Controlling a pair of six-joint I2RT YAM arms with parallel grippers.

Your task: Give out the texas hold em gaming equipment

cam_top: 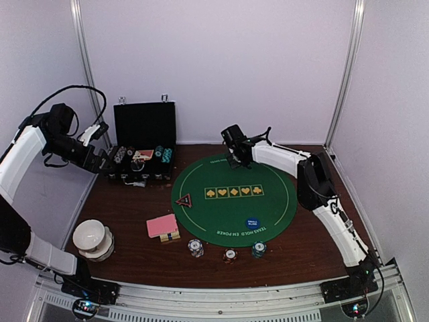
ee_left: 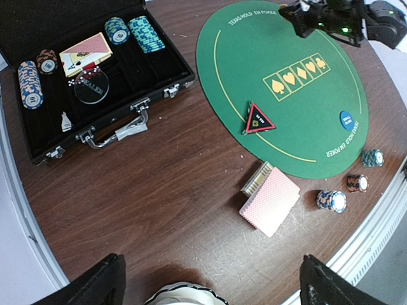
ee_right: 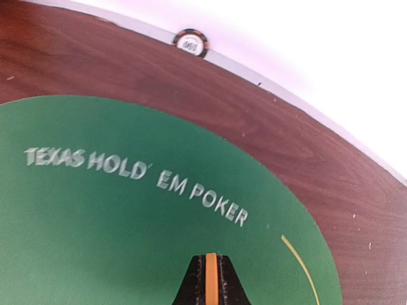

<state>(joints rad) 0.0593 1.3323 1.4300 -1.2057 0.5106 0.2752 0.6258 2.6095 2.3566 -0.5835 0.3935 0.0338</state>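
The right gripper [ee_right: 210, 262] hovers over the far rim of the round green felt poker mat [ee_right: 127, 241], jaws pinched tight on a thin orange disc [ee_right: 210, 284] held edge-on; let go so, it may roll off the mat; the left gripper [ee_left: 213, 279] gapes wide, empty.

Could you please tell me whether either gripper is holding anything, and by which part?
The right gripper pinches a thin orange disc by its flat faces, edge showing; the left gripper is open and empty.
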